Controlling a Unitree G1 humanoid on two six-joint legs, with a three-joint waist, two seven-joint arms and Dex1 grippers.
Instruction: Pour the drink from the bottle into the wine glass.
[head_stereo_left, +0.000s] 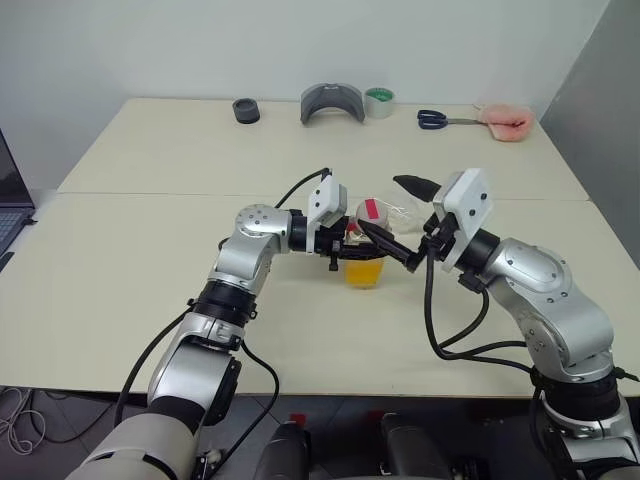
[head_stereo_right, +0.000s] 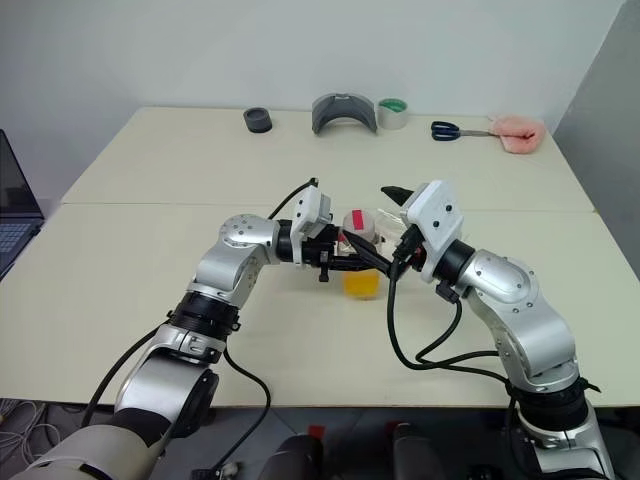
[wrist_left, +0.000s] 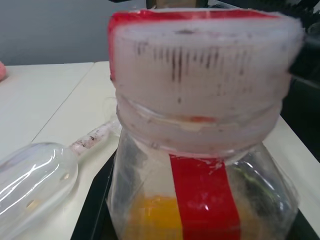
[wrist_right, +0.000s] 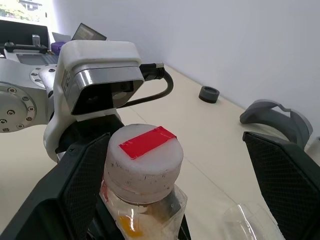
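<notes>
at mid-table, well clear of every edge, my left gripper (head_stereo_left: 345, 250) is clamped on the capped bottle (head_stereo_left: 366, 262), upright. my right gripper (wrist_right: 175, 165) spreads wide around its cap (wrist_right: 144, 161); the wine glass (wrist_left: 35, 177) lies just beside.

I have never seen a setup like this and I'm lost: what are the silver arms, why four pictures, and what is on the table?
The silver arms belong to a humanoid robot. Two pictures come from cameras on its head, looking down over the arms; the other two come from a camera on each wrist. The left gripper has its jaws shut on a small bottle with orange drink in it and a white cap still on. The right gripper has its jaws open around that cap. A wine glass lies on its side just behind the bottle. At the table's far edge lie a black ring, a grey curved piece, a tape roll, scissors and something pink.
</notes>
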